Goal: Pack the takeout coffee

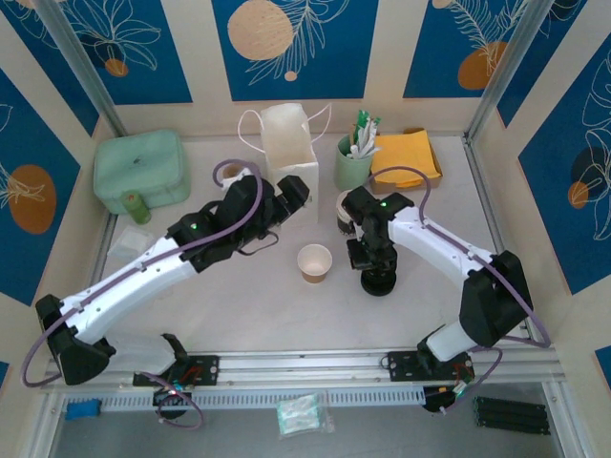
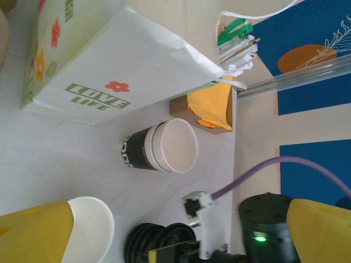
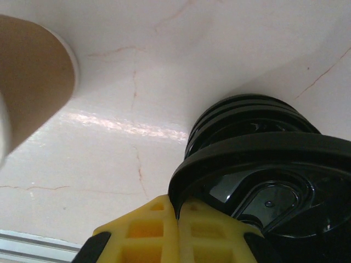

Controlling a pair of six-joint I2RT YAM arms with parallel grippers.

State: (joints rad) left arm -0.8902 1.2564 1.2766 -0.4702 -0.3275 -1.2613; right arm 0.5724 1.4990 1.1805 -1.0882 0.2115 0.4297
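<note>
White marbled tabletop [image 1: 239,305], ringed by blue leaf-print panels: the kraft-brown coffee cup [image 1: 315,262] stands upright and lidless at centre, mouth to the ceiling, its long axis vertical. The right gripper [image 1: 372,256] hovers over a stack of lids [image 1: 379,282], and in the overhead view the cup lies near, at its 9 o'clock. On the right wrist camera the cup's brown wall [image 3: 33,82] sits at 10 o'clock, apart from the stack. That gripper's yellow fingers [image 3: 148,235] are pressed together at the rim of the top black lid [image 3: 263,159], apparently pinching it (the bite itself is hidden where they meet). The left gripper [image 1: 294,194], spread wide and holding nothing, sits at the cup's 11 o'clock beside the white paper bag [image 1: 289,143]. Its wrist camera catches the cup's white mouth [image 2: 90,224] at 7 o'clock, just beside one finger [image 2: 33,233]. Both arms look about equally near, but the lid-bearing right one seems the likelier to act: a short carry toward 9 o'clock would bring lid over mouth.
</note>
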